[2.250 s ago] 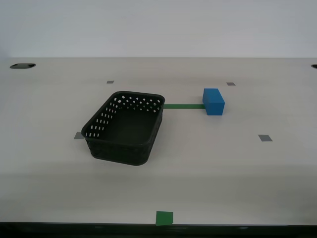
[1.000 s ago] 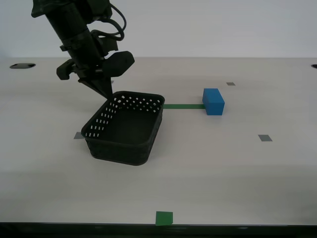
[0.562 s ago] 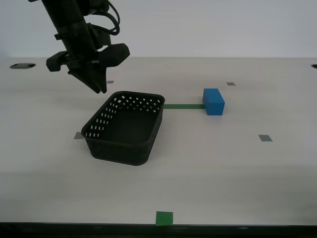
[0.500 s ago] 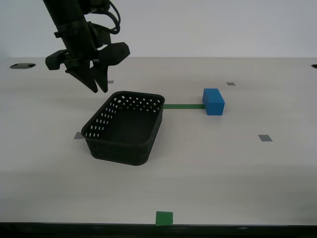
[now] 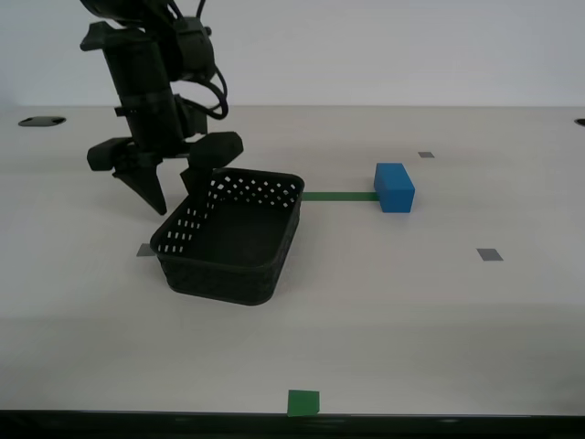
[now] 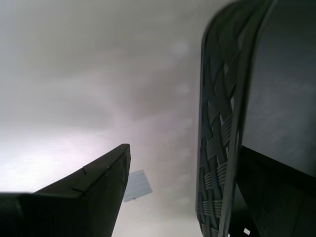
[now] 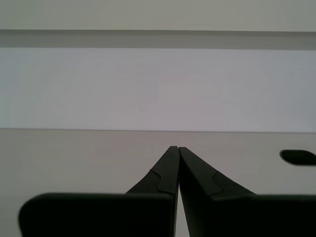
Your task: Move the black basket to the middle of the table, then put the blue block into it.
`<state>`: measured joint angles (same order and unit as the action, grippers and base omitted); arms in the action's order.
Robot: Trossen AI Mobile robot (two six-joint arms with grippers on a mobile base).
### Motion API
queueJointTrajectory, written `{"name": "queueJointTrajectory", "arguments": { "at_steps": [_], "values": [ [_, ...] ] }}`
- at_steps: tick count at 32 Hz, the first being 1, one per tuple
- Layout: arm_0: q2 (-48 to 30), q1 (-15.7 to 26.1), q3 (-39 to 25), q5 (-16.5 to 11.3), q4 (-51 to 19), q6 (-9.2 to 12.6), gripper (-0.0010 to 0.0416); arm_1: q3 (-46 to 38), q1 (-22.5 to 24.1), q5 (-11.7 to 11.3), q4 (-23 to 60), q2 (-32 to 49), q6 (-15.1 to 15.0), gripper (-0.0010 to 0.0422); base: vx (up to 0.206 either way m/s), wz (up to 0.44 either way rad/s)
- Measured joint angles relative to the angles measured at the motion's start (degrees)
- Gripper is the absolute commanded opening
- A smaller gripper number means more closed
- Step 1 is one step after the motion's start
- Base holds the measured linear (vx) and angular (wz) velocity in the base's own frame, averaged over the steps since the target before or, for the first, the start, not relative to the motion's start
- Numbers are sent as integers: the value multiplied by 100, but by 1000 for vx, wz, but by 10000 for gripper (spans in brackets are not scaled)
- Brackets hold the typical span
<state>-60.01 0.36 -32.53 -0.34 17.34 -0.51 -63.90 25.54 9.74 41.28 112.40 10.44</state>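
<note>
My second gripper [image 5: 174, 194] jaws apart, straddling black basket [image 5: 228, 236] wall; my first gripper [image 7: 177, 153] jaws clenched, empty

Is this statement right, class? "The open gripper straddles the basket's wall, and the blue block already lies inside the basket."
One part is wrong. The blue block is not inside the black basket; it stands on the table apart from it, toward the exterior view's right, as that view shows. My second gripper is indeed open, one finger on each side of the basket's wall.

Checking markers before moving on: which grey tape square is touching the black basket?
The grey tape square at the black perforated plastic basket's corner on the exterior view's left; the others lie apart.
</note>
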Motion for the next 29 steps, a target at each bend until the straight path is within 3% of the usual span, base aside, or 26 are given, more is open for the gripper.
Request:
{"name": "queueJointTrajectory", "arguments": {
  "at_steps": [6,9,11,12,13,15,16,19,24,29],
  "values": [
    [0,4,0,0,-4,-96,1,11,131,-24,-393,282,192,273,0,0],
    [0,-2,0,0,-2,-98,1,-7,195,-50,-522,280,240,245,0,0],
    [0,-2,0,0,-2,-103,1,4,236,-149,-525,284,256,196,0,0],
    [0,0,0,0,-2,-105,0,26,258,-264,-531,282,258,145,0,0],
    [0,-2,0,0,-2,-105,1,31,262,-278,-531,282,256,123,0,0],
    [0,2,0,0,-2,-105,0,35,271,-280,-586,282,258,29,0,0],
    [0,0,0,0,-2,-105,1,35,271,-275,-614,282,256,2,0,0],
    [0,-2,0,0,-2,-105,1,31,273,-282,-732,282,262,-4,0,0],
    [0,0,0,0,-2,-111,1,-223,291,-275,-522,151,579,-1,0,0],
    [0,2,0,0,-20,-118,1,-726,356,87,-455,-13,774,-1,0,0]
  ]
}}
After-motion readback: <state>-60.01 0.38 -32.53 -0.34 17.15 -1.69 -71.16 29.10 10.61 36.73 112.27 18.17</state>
